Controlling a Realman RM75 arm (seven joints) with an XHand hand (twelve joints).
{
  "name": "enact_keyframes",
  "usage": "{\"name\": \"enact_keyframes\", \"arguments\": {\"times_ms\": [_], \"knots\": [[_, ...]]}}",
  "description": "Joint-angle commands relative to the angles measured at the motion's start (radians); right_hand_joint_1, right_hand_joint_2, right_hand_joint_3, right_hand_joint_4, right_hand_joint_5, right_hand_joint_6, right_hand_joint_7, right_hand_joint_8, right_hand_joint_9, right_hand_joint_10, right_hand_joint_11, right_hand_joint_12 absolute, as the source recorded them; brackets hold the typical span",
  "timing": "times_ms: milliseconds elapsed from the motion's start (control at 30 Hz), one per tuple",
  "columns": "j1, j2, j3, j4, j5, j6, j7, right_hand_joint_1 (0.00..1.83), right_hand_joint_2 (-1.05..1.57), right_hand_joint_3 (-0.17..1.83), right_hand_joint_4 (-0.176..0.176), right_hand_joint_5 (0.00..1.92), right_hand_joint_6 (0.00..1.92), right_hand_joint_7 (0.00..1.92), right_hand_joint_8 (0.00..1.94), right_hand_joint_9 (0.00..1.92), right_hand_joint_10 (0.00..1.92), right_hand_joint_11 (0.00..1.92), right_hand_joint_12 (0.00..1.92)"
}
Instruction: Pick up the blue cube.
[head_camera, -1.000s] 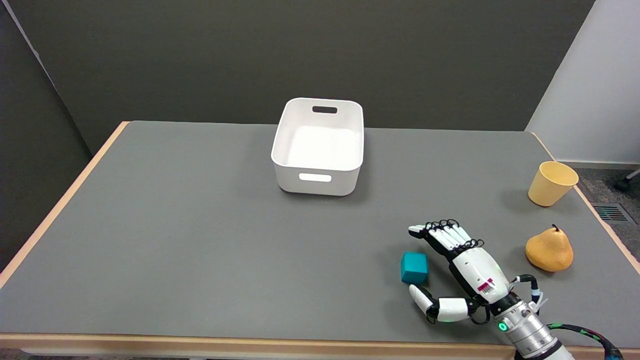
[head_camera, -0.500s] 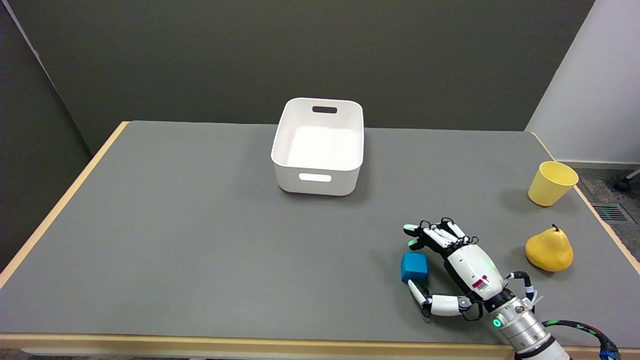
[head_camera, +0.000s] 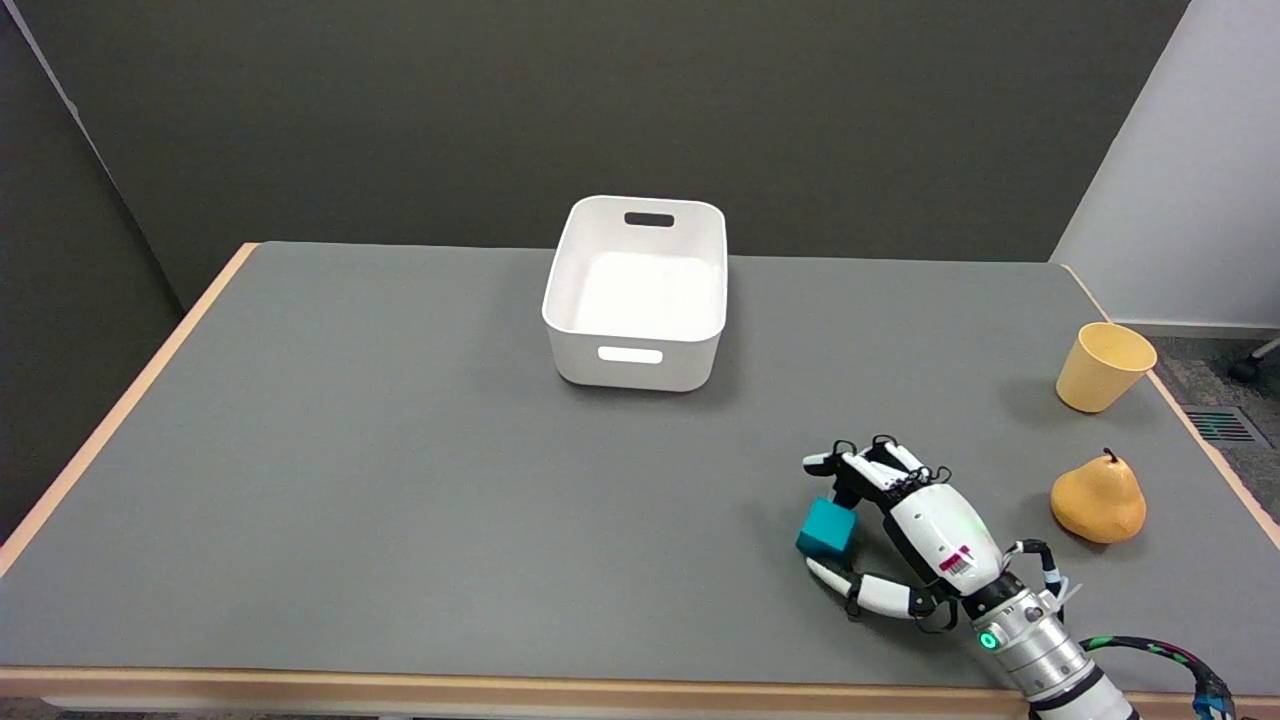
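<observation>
- My right hand (head_camera: 915, 530) reaches in from the lower right, low over the grey table (head_camera: 400, 480), palm turned toward the left of the picture.
- The cube (head_camera: 826, 529) sits near the table's front right, right in the opening of my hand, and it is tilted, one corner dipping toward the table.
- My fingers (head_camera: 840, 466) curl down over its far side; my thumb (head_camera: 850, 585) comes in under its near side.
- So I am closing on the cube from both sides. The fingers look to be touching its top back edge, and the thumb tip lies just beside its lower corner.
- Is it off the table? I cannot tell. There is shadow under it, and the tilt says it is no longer flat on one face.
- My wrist shows a green light at the cuff, with a black cable trailing off toward the picture's lower right corner.
- To the right of my hand, well apart, a yellow pear (head_camera: 1098, 499) stands upright, stem up.
- Beyond the pear, near the table's right edge, a yellow cup (head_camera: 1103, 367) stands with its mouth up.
- Far across the table, in the middle, a white bin (head_camera: 636, 292) sits with handle slots in its near and far walls.
</observation>
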Motion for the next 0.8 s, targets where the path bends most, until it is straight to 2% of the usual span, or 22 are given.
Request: {"name": "enact_keyframes", "arguments": {"times_ms": [33,67,367,567,733,800], "knots": [[0.022,-0.014,0.006,0.006,-0.007,0.056,-0.004,1.41,0.98,0.58,-0.017,0.3,0.9,0.72,1.66,0.59,1.53,0.21,1.33],[0.024,-0.013,0.008,0.009,-0.007,0.065,-0.004,1.47,1.01,0.51,-0.017,0.3,0.93,0.72,1.68,0.61,1.57,0.21,1.35],[0.062,0.035,0.032,0.101,-0.007,0.093,-0.004,1.48,0.95,0.6,-0.008,0.34,1.01,0.71,1.65,0.66,1.61,0.29,1.45],[0.098,0.078,0.111,0.196,-0.022,0.077,-0.01,1.48,0.94,0.62,-0.006,0.35,1.01,0.71,1.65,0.67,1.62,0.32,1.49],[0.18,0.071,0.184,0.215,-0.046,0.031,-0.064,1.48,0.93,0.64,-0.004,0.35,1.01,0.71,1.65,0.68,1.63,0.32,1.5],[0.239,0.061,0.226,0.212,-0.079,-0.041,-0.064,1.48,0.93,0.65,0.0,0.35,1.01,0.71,1.65,0.68,1.64,0.32,1.5]]}}
